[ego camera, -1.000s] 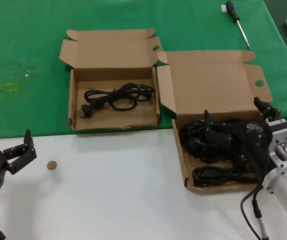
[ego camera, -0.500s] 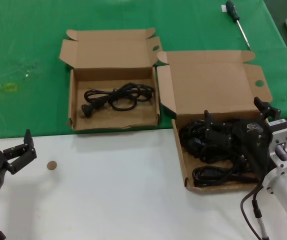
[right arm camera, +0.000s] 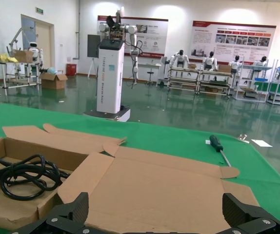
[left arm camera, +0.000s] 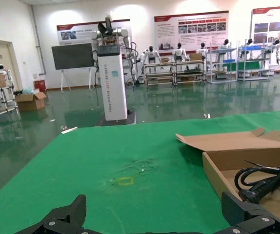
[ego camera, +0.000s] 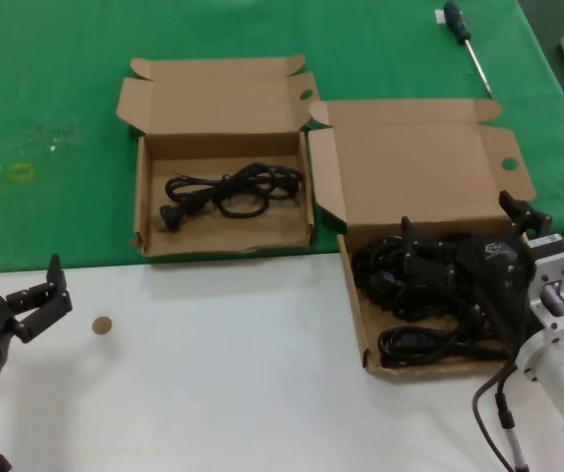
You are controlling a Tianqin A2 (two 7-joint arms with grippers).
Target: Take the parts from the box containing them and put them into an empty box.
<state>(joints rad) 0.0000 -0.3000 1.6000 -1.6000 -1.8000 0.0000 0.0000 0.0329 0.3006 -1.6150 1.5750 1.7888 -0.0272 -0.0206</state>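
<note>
Black power cords in brown cardboard boxes, green cloth, white tabletop.

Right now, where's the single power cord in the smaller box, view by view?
Head view: power cord lies inside the smaller box, upper left of centre, on the green cloth.
Left wrist view: its plug and loops show at the right edge, in that box.
Right wrist view: coiled loops at the left edge.
Shared landmark: the smaller box's open lid.
</note>
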